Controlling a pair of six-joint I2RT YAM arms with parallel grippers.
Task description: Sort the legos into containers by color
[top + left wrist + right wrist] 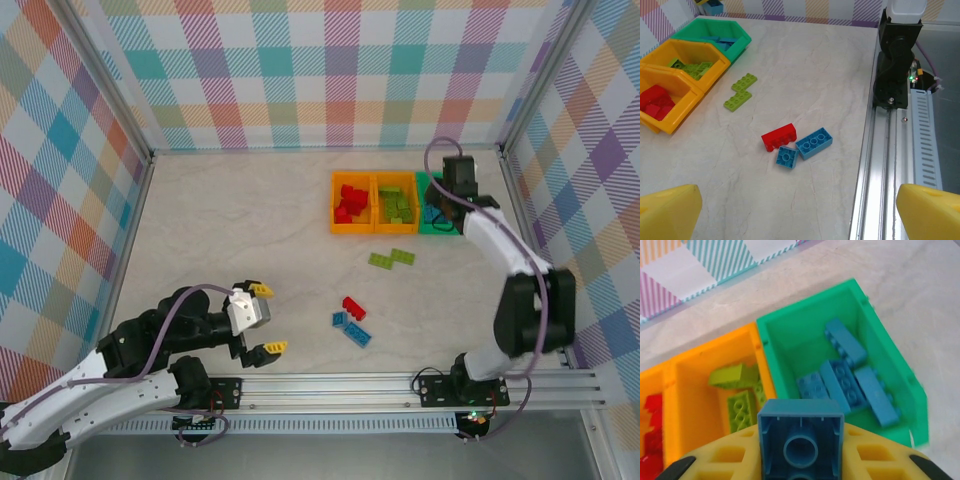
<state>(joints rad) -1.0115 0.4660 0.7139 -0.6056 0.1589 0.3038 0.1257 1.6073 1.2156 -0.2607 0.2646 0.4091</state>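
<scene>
The right gripper (801, 462) is closed on a blue brick (801, 437), with a yellow pad (870, 450) on each side of it. The brick's hollow underside faces the wrist camera. At 12 o'clock from the held brick in that view lies the green bin (790, 340), with several blue bricks (850, 375) loose on its floor. At 9 o'clock from the green bin and touching it stands an orange bin (715, 355) holding lime bricks (740, 395). Red bricks (650, 425) show at the far left edge.

From overhead, the right gripper (440, 212) hangs over the green bin (423, 205). This bin is the right-hand one of three in a tight row at about 1 o'clock from the middle of the table (230, 220). The lime-filled orange bin (396, 177) is in the centre. A second orange bin (335, 200), with the red bricks, is at the left end.

The left gripper (267, 319) is spread fully open and holds nothing. It is held high at about 7 o'clock over the table, well apart from the bins. In its wrist view the yellow fingertips (667, 210) frame the bottom corners.

Between them, toward 12 o'clock, a loose cluster lies on the table. It is made up of a red brick (779, 136), a small blue brick (787, 157) and a longer blue brick (814, 142), all close enough to touch. At 11 o'clock from that cluster lie two lime bricks (741, 91), joined in a step shape just beside the bins.
</scene>
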